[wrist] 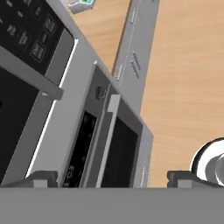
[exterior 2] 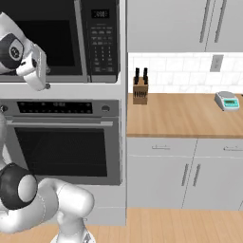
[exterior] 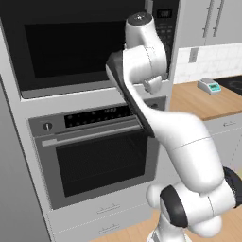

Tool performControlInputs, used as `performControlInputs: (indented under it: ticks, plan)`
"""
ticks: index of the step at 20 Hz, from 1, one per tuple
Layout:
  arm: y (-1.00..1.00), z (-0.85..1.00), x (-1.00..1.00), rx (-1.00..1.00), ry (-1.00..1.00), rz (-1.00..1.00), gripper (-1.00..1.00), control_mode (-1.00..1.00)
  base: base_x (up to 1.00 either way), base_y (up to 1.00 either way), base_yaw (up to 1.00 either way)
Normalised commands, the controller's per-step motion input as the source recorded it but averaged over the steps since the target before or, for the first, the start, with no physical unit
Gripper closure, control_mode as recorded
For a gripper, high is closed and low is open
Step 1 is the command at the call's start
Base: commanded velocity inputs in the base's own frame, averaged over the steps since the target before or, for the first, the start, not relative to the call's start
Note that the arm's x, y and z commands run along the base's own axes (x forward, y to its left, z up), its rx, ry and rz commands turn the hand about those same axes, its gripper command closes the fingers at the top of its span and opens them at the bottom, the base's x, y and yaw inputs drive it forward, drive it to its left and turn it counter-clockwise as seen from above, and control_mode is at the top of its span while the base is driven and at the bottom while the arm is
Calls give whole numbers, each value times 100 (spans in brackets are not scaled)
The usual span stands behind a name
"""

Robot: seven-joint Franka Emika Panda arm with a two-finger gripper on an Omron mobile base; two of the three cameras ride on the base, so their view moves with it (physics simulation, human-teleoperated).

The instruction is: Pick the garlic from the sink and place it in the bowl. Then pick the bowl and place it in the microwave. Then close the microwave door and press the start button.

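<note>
White arm segments (exterior: 189,156) fill the near foreground of the left base view, rising to a wrist raised level with the microwave (exterior: 71,47). At far left of that view the microwave door (exterior: 66,45) looks shut, flush with its frame, its dark window giving no sight of the inside; the bowl and the garlic, if the earlier steps are done, would sit behind it, but that cannot be confirmed. Below it stands the oven (exterior: 94,156) with its long handle. To the right, the wooden bench (exterior: 203,101) carries a small kitchen scale (exterior: 209,86).

Judged from this layout, the arm is lifted and turned toward the keypad (exterior 2: 103,40) because only the start press seems to remain.

In the hand view the tool (wrist: 111,177) shows two dark fingertips (wrist: 41,177) set far apart with nothing between them: wide and empty. This view, rolled sideways, looks down past the keypad (wrist: 33,35) and the oven's handle (wrist: 107,140) to the wood floor (wrist: 183,87).

From the right base view come details the left one lacks: the whole keypad with its display, a knife block (exterior 2: 140,90) on the bench (exterior 2: 180,116), and the cabinet doors (exterior 2: 190,175) beneath
</note>
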Motion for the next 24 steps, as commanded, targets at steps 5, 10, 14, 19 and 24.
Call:
performControlInputs:
  ticks: [5, 10, 14, 19, 24]
  plan:
    - [-98, 0, -3, 22, -22, 33, -100, -100, 0, 0, 0]
    - [-31, 0, 40, 19, -33, 18, 100, -100, 0, 0, 0]
    - [-10, 12, 42, 21, -23, 5, 100, -100, 0, 0, 0]
    - [-35, 27, 9, 25, -5, -4, 100, -100, 0, 0, 0]
    - [-3, 12, 17, 21, -1, -4, 100, -100, 0, 0, 0]
